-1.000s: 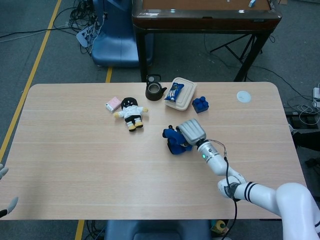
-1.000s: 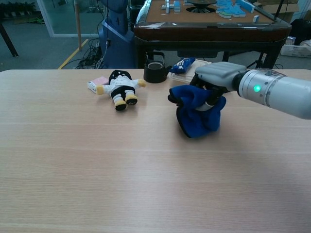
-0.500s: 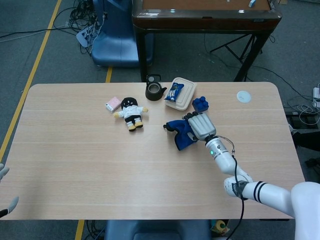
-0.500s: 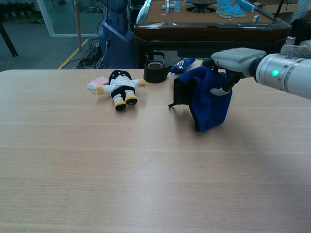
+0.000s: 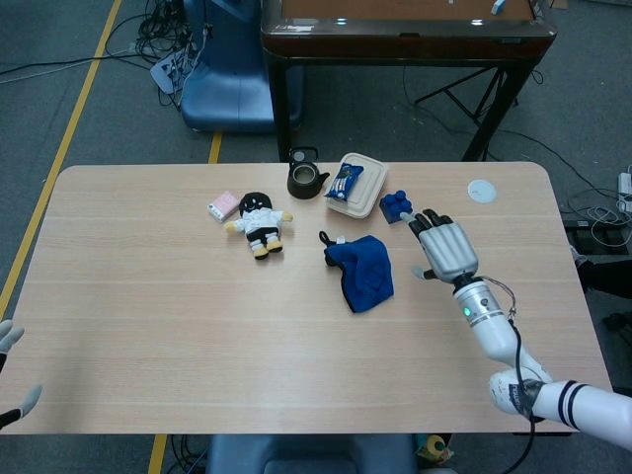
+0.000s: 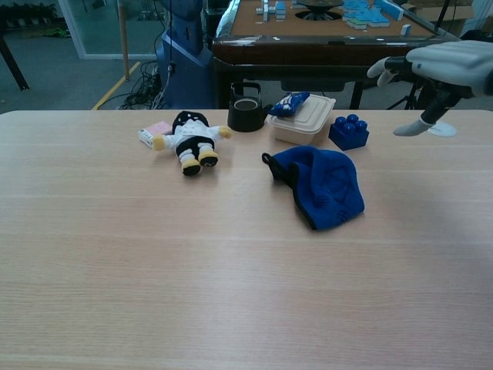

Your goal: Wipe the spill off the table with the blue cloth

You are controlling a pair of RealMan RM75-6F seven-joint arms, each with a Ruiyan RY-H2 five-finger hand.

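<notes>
The blue cloth [image 5: 360,272] lies spread flat on the wooden table [image 5: 148,326], near its middle, with nothing touching it; the chest view shows the cloth [image 6: 323,185] too. To its right my right hand [image 5: 444,247] hovers open and holds nothing. In the chest view this right hand [image 6: 435,65] is raised above the table's far right. A small pale round patch [image 5: 481,191] marks the table's far right corner beyond the hand. Only the fingertips of my left hand [image 5: 10,370] show at the lower left edge, apart and holding nothing.
Behind the cloth stand a dark teapot [image 5: 306,180], a beige food box [image 5: 355,188] with a blue packet on it, and a blue toy brick [image 5: 397,205]. A doll [image 5: 259,222] and a pink box [image 5: 223,205] lie to the left. A dark table [image 5: 405,39] stands beyond.
My right hand has let go of the blue cloth and moved right and up. The cloth, bunched in the hand before, now lies flat on the table.
</notes>
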